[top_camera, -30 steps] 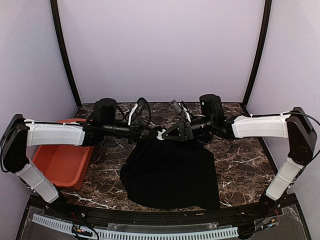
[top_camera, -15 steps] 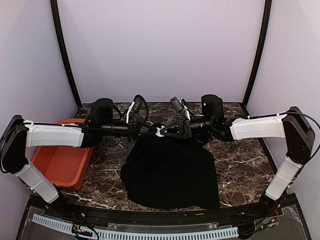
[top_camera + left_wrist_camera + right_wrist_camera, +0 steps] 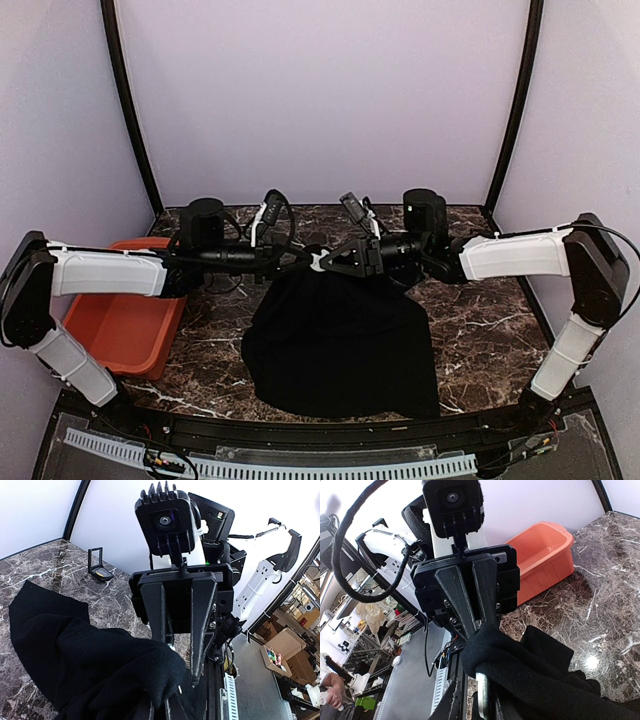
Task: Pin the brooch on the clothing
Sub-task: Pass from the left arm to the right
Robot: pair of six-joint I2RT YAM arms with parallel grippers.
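The left gripper (image 3: 479, 625), pressed together, pinches the lifted far edge of the soft, limp, light black fabric T-shirt (image 3: 340, 345) draping onto the middle of the dark marble-patterned table (image 3: 485, 330), while the right gripper (image 3: 182, 661) flanks the same bunched fold, possibly gripping it; that bunch looks like the surest hold.

Right tool (image 3: 322, 263) still holds brooch at top fold of shirt (image 3: 340, 340). Right elbow drew slightly inward. Left tool (image 3: 302, 259) edged back-left. Shirt peak sits slightly higher.
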